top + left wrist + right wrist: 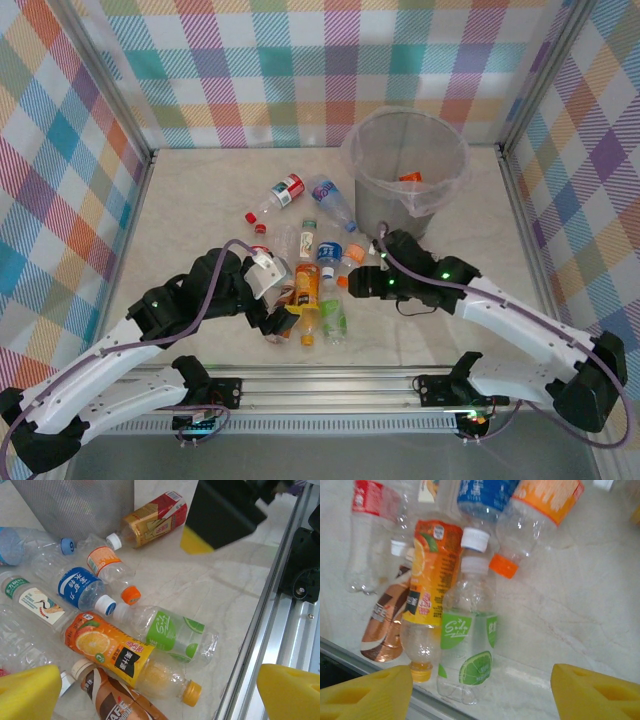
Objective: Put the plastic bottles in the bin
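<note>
Left gripper [160,695]: I see it spread wide, empty.
Right gripper [480,692]: parted, holding nothing, over green-label bottle [467,650].
Plastic bottles [312,270]: lying clustered on table [190,200], near bin [372,205].

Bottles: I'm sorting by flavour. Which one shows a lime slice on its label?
The clear bottle with the bright green label, lying beside the orange-juice bottle; no other label shows a lime.
</note>
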`<action>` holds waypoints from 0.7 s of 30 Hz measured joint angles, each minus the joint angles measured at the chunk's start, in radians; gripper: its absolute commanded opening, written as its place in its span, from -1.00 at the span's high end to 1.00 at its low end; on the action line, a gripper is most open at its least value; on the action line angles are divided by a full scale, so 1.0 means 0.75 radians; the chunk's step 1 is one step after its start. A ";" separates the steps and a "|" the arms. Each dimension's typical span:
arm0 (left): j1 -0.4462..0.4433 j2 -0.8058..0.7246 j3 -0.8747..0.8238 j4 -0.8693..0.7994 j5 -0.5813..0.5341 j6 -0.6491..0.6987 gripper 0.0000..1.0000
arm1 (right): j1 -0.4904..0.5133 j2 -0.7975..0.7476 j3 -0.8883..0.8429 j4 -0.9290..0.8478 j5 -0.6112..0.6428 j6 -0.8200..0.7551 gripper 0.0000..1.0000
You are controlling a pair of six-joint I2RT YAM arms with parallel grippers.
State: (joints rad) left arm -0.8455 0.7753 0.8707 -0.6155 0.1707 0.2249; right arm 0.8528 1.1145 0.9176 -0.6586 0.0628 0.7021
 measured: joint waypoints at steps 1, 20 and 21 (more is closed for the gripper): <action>0.000 0.003 -0.002 0.009 0.000 0.000 -1.00 | 0.023 0.025 -0.007 0.016 0.007 0.017 -0.48; 0.000 0.022 -0.016 0.023 -0.036 -0.001 -1.00 | 0.226 0.444 -0.012 0.257 0.032 0.171 -0.61; 0.000 0.024 -0.016 0.021 -0.043 -0.001 -1.00 | 0.226 0.456 -0.012 0.262 0.032 0.174 -0.61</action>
State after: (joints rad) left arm -0.8455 0.7937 0.8589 -0.5995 0.1387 0.2245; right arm 1.0225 1.4567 0.9085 -0.4622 0.0864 0.8326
